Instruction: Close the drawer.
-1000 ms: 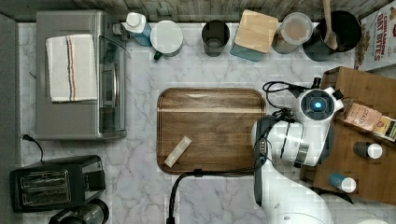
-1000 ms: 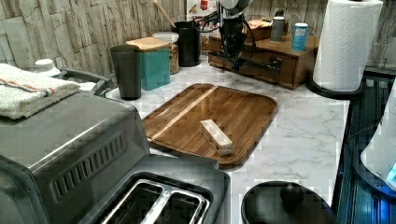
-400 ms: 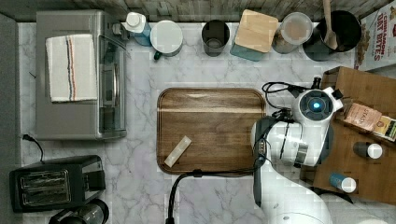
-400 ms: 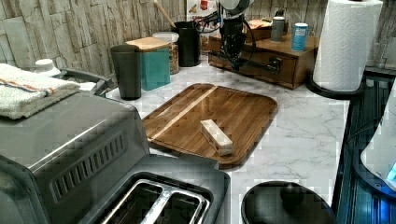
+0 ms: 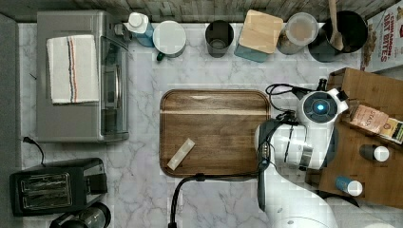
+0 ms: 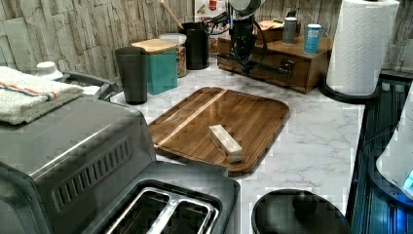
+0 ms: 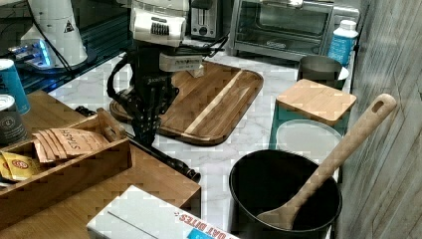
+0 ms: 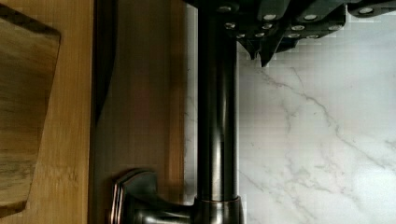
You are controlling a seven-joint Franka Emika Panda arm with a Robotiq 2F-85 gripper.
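The marble table (image 6: 311,136) carries a wooden cabinet (image 6: 311,68) at its far end in the left view, and the drawer (image 6: 265,68) in its front looks almost shut. The gripper (image 7: 145,130) hangs at the dark bar handle (image 8: 217,121); its fingers are nearly closed. An off-centre push could skid off the round bar, or shove the whole cabinet.

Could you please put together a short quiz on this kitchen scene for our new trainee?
1. True or false: a pale block lies on the wooden tray.
2. Which part of the drawer is the gripper next to?
3. Fill in: the wooden spoon stands in the black ____.

Key: 1 true. 2 its dark bar handle. 3 pot.
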